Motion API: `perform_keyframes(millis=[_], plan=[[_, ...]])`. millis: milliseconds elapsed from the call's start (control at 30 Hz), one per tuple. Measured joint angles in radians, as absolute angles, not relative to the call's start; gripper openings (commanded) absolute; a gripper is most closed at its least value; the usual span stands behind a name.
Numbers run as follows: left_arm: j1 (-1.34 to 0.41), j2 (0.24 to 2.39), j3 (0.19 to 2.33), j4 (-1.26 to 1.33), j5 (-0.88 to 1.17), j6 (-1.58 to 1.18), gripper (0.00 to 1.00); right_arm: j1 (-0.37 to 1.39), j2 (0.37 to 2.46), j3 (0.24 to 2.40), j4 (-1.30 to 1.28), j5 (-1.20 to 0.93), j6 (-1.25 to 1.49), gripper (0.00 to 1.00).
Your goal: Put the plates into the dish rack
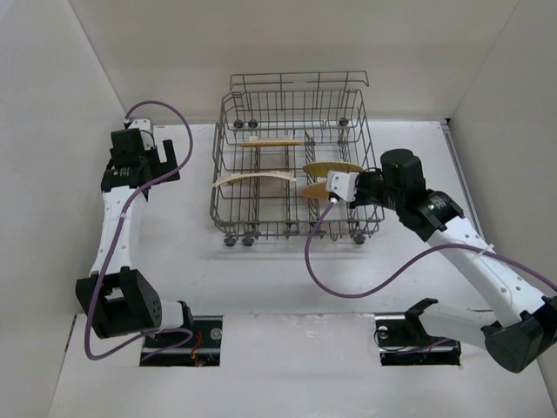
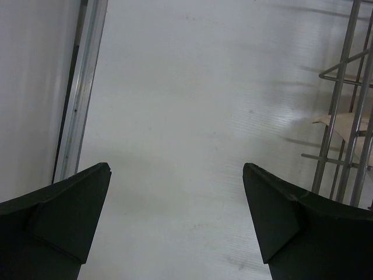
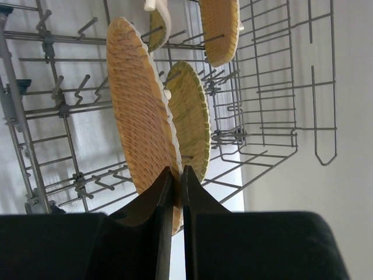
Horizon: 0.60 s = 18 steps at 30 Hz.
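My right gripper (image 3: 175,182) is closed narrow on the bottom rim of a round orange woven plate (image 3: 143,111), pinching only the thin edge so that the disc stands on edge ahead of my fingertips. I judge that is the reason for this grip: a plate held upright by its rim can slide down between the tines (image 3: 87,81) of the dish rack (image 3: 274,87), where a flat one would only lie across them. The plate is already inside the wire basket, close to upright, though I cannot tell whether its far edge is seated in a slot yet. Just beyond it, on the side away from my near finger, a yellow-green plate (image 3: 189,111) stands on edge in the neighbouring slot, near but not visibly touching mine. Further ahead a tan plate (image 3: 220,29) stands in a back row, and in the overhead view a larger pale plate (image 1: 257,179) rests across the rack's far side from this tool. So the rack appears to hold all four, with mine the last to be let go. My left gripper (image 2: 175,169) stands wide and holds nothing, poised over bare table (image 2: 192,116) with the rack's wall off to its side, which I take as keeping clear.
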<state>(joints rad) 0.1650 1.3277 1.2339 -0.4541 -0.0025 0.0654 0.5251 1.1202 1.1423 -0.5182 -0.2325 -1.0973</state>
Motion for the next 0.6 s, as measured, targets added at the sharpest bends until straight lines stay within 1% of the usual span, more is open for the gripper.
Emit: perform_keyframes(millis=[600], plan=[[0.180, 1.367, 1.280, -0.454, 0.000, 0.068, 1.00, 0.526, 1.145, 1.056, -0.464, -0.205, -1.050, 0.00]])
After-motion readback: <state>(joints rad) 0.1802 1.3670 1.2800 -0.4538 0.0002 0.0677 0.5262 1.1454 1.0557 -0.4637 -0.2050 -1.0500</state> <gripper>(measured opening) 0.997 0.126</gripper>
